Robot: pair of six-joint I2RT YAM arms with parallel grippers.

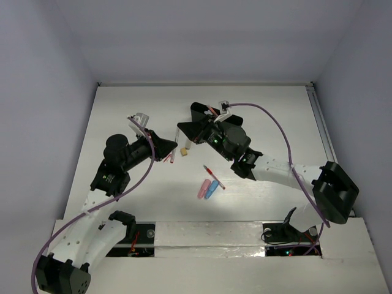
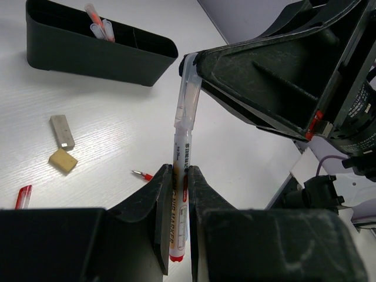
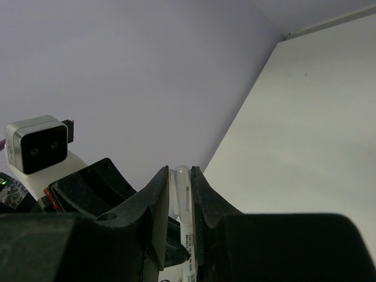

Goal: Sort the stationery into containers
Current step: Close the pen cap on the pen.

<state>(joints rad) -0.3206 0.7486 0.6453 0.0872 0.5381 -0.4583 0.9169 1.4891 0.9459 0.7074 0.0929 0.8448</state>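
On the white table [image 1: 275,122], the long black plastic container [image 2: 88,56] holds only a couple of pens. The left gripper [image 2: 179,173] and right gripper [image 3: 180,176] are both clamped on one white red-ended marker [image 2: 180,141] stretched between them near the container, so most of the sorting looks undone. The top view alone shows the loose pink capsule [image 1: 203,189] and blue capsule [image 1: 212,188], and only the left wrist view shows the container's contents and the grey eraser [image 2: 61,130].

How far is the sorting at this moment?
Done: a few pens stand in the black container. In hand: the left gripper and right gripper both clamp one white marker. Left on the table: red pen, pink capsule, blue capsule, tan eraser, grey eraser.
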